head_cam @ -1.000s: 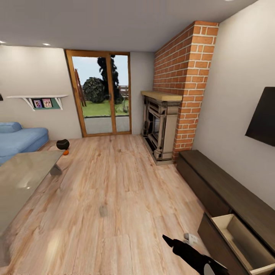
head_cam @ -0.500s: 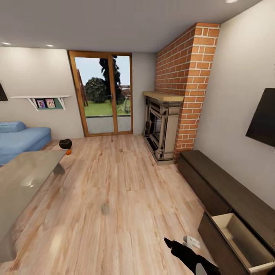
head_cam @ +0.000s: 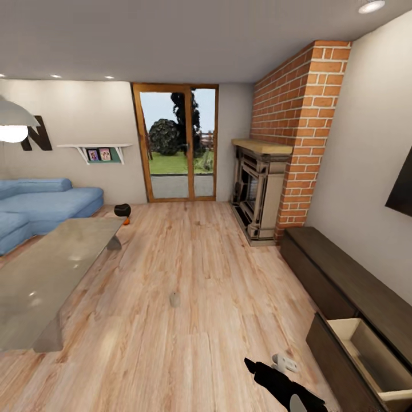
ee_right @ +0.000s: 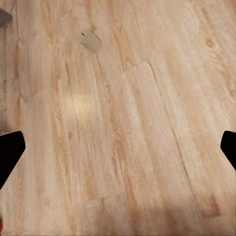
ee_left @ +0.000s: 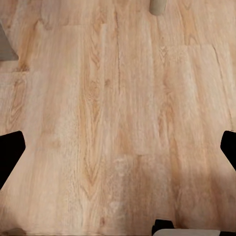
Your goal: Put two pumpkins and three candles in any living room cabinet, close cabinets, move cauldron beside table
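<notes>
A small black cauldron (head_cam: 122, 210) sits on the plank floor (head_cam: 189, 274) at centre left of the head view, an orange pumpkin (head_cam: 126, 221) touching it, just past the far corner of the glass coffee table (head_cam: 51, 269). A grey candle (head_cam: 174, 299) lies mid-floor. At lower right, the dark cabinet (head_cam: 343, 286) has one drawer (head_cam: 372, 357) pulled open. Both wrist views show each gripper's fingertips (ee_left: 11, 152) (ee_right: 10, 150) wide apart over bare floor. A blue sofa (head_cam: 40, 206) fills the left edge.
</notes>
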### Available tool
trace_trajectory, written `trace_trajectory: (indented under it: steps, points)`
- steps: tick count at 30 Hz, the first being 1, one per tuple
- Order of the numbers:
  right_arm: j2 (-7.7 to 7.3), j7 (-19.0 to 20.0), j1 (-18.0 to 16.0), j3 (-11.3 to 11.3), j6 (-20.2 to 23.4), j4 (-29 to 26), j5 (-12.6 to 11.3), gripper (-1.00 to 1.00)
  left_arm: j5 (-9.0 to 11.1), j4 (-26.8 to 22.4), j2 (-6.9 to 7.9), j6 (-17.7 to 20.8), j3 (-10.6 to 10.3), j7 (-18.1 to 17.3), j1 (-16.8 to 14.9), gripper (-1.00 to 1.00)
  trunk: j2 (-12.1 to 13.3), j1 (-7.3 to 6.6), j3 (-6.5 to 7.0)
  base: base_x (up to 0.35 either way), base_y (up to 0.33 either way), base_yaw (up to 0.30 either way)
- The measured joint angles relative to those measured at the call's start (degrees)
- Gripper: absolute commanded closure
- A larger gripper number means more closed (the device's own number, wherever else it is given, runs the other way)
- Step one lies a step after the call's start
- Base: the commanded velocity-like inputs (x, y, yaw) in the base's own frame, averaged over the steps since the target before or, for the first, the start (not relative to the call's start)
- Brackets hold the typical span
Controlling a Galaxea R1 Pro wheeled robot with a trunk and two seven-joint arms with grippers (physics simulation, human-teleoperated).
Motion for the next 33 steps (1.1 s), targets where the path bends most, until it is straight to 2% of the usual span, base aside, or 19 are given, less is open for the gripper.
trace_trajectory:
  steps: [8,33]
  points:
    - [0.03,-3.1,0.0,2.8,-0.1,0.0,0.2,-1.0,0.0,0.0,0.0,0.0,0.0,0.0,0.0,-1.0,0.0,-0.02,0.38,-0.184,0.0,0.246]
    - [0.03,-3.8,0.0,4.1,-0.1,0.0,0.3,-1.0,0.0,0.0,0.0,0.1,0.0,0.0,0.0,-1.0,-0.1,-0.02,1.67,-0.006,0.0,0.246]
